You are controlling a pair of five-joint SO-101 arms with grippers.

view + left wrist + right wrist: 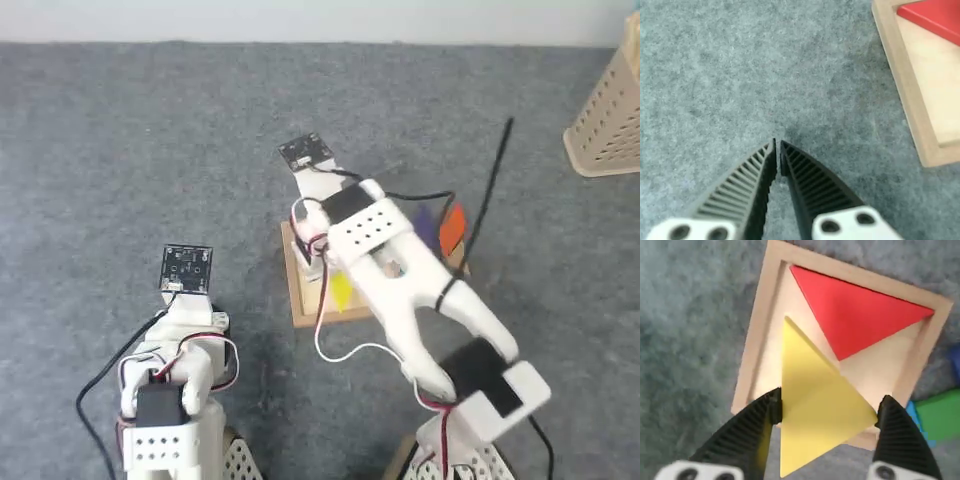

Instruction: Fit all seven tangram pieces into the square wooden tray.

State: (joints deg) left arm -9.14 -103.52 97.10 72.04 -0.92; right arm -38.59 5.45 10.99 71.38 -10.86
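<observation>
Grey carpet bears wooden tray and beige basket; right gripper clamps yellow triangle, left gripper has its jaws together.

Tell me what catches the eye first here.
A large yellow triangle, gripped in the right end effector, hangs over the wooden tray, overlapping one rim. A red triangle already lies flat inside the tray along one side. The left end effector sits shut over the grey carpet beside the tray.
</observation>
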